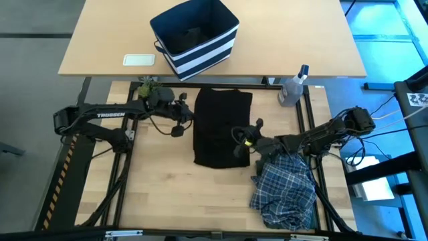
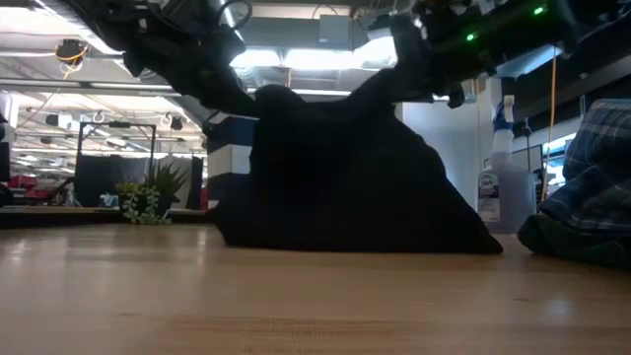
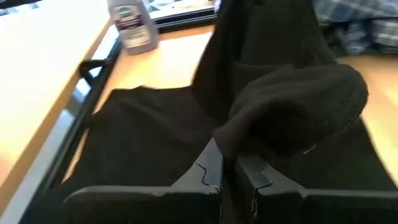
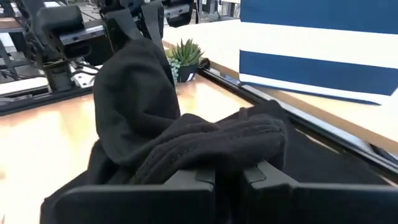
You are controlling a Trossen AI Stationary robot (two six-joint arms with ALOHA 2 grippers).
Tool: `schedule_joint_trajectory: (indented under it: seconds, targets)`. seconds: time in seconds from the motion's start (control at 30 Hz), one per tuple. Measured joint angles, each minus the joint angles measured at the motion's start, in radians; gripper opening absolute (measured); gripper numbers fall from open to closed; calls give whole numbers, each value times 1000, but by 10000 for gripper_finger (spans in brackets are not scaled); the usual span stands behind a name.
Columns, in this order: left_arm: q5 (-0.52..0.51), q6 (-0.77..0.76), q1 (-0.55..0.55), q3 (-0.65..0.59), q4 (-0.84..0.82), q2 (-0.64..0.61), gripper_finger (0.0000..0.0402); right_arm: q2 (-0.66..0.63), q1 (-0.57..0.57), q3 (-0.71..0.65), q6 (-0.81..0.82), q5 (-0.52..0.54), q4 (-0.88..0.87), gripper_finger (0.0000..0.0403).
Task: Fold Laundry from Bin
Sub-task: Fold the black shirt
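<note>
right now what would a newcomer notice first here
A black cloth garment lies mid-table, both edges pinched up by the shut left gripper and right gripper. A crumpled blue-and-white plaid shirt sits under the right arm, and the navy striped fabric bin stands behind on the far tabletop.

Bin (image 1: 195,37) behind garment (image 1: 219,117), shirt (image 1: 284,191) right.

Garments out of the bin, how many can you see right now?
2. The black garment lies mid-table, both arms' fingers pinching its edges. The plaid shirt is heaped by the right arm. More may sit hidden inside the bin.
</note>
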Motion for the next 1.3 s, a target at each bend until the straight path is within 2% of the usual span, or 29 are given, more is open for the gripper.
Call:
schedule_joint_trajectory:
  seconds: [0.13, 0.23, 0.47, 0.6, 0.7, 0.83, 0.93, 1.13, 1.3]
  targets:
    - [-41, 49, -36, 0, 70, -2, 0, 1, 26, 0, 41, 109, -49, 6]
    - [-74, 62, 11, 2, 167, 9, 0, 1, -44, 0, 62, 117, -78, 6]
    - [8, 40, 215, 3, 256, 149, 0, 2, -314, 0, 113, -65, -135, 6]
    - [51, 47, 289, 28, 291, 285, 0, 27, -468, 0, 152, -234, -130, 6]
    - [45, 25, 320, 81, 300, 393, 0, 80, -565, 0, 177, -332, -116, 6]
    - [-3, -47, 342, 159, 299, 505, 0, 186, -667, 0, 184, -447, -50, 6]
    - [-79, -99, 352, 195, 299, 544, 3, 262, -714, 11, 200, -522, -1, 6]
    - [-265, -137, 356, 204, 279, 551, 21, 340, -744, 48, 228, -557, 3, 29]
    - [-278, -119, 367, 204, 223, 549, 45, 346, -741, 62, 225, -551, 0, 57]
